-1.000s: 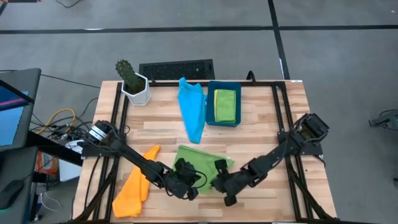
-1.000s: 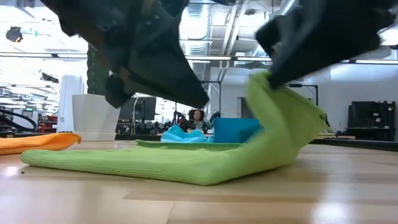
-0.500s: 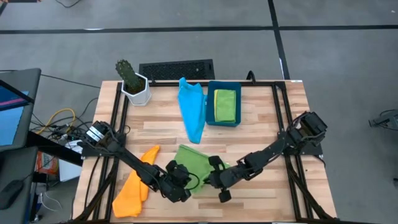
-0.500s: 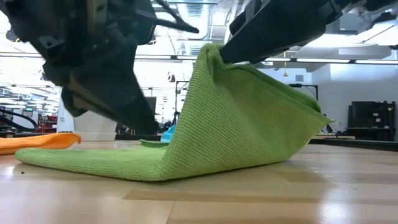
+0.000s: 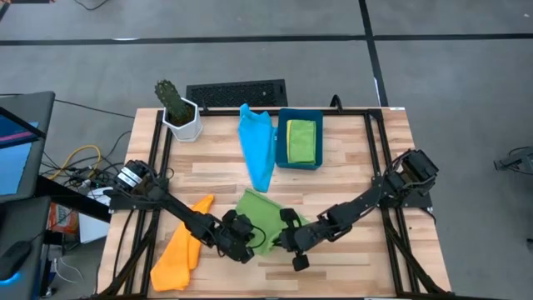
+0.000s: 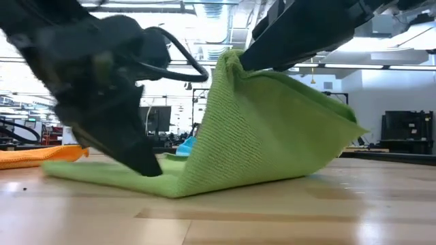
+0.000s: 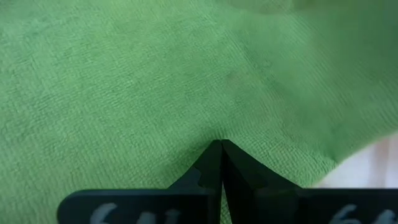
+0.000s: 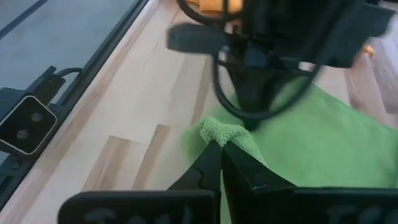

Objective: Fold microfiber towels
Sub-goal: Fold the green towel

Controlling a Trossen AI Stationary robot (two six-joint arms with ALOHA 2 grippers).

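The right tool is closed on a corner of the green towel, holding it raised above the wooden worktop near its front edge. The left tool, fingers pressed together, pins the towel's flat half just beside it. The thin pinch could slip, dropping the raised flap crooked. If the pressing tool drags, the lower layer may bunch. An orange towel lies nearby.

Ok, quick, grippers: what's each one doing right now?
Left gripper: shut, tips pressed down on the green towel near the table.
Right gripper: shut on the green towel's corner, holding it lifted.
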